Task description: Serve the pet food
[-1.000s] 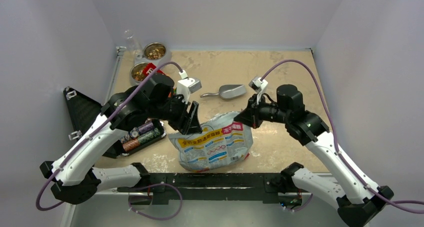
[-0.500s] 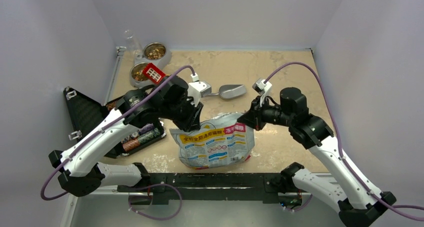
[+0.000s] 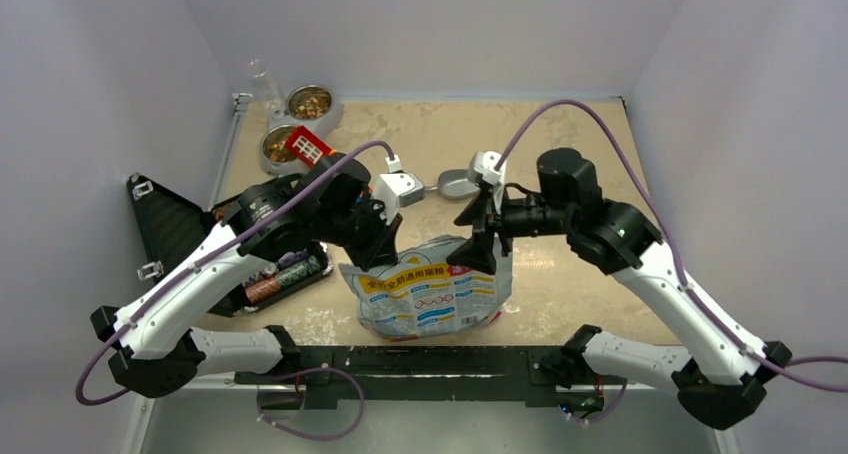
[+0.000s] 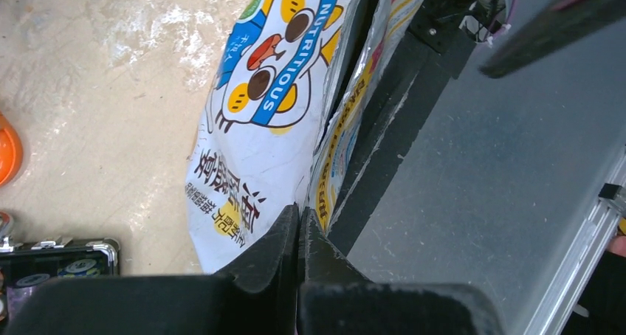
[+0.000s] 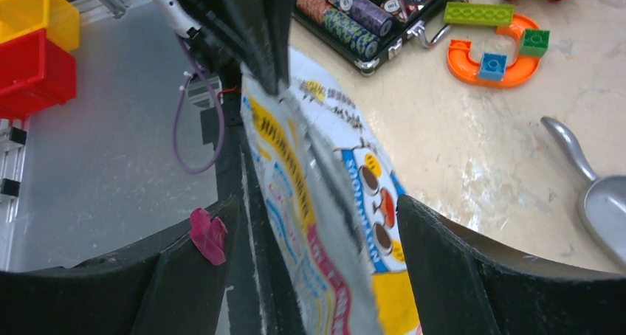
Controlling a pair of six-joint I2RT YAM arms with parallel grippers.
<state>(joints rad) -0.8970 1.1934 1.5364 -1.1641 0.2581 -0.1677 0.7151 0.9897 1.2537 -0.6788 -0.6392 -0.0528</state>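
The pet food bag (image 3: 430, 289), white with blue, yellow and red print, stands at the table's near middle. My left gripper (image 3: 385, 242) is shut on the bag's top left edge; in the left wrist view the fingertips (image 4: 301, 215) meet on the film of the bag (image 4: 258, 114). My right gripper (image 3: 478, 246) is open astride the top right edge, and the bag's rim (image 5: 325, 224) hangs loose between the wide-apart fingers (image 5: 458, 268). Brown pet food (image 3: 311, 102) shows in a metal bowl at the back left. Any kibble inside the bag is hidden.
A second bowl (image 3: 278, 146) has a red block (image 3: 308, 146) beside it. A metal scoop (image 3: 455, 184) lies behind the bag. A black case of chips (image 3: 285, 272) sits left of it. Orange toy blocks (image 5: 494, 54) lie near the case.
My left gripper came down onto the bag's top left edge and shut on it. My right gripper let go, opened wide and shifted left over the bag's rim.
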